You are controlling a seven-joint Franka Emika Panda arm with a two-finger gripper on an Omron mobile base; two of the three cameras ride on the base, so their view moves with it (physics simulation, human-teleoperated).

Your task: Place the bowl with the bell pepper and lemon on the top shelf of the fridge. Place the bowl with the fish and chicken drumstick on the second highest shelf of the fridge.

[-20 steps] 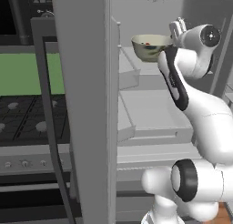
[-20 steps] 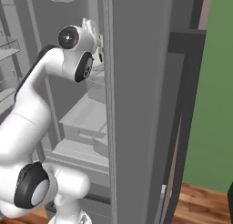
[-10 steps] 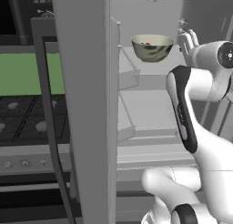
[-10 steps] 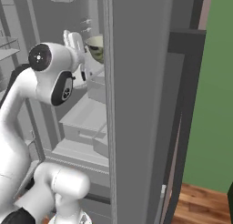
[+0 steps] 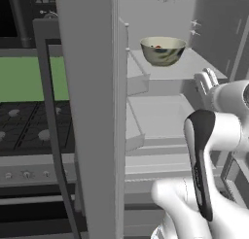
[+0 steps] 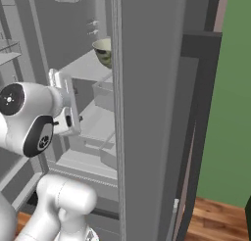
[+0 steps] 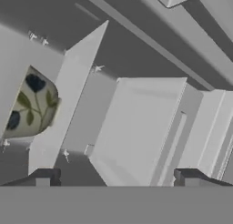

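Inside the open fridge, the bowl sat on the top shelf; at five o'clock, the gripper hung wide-jawed, empty.

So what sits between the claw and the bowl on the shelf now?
Nothing: in the left base view, only bare shelf and open air separate the open claw from the bowl.

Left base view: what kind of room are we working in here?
A kitchen, by the look of it: an open fridge with a bowl on its top shelf, and a stove beside it.
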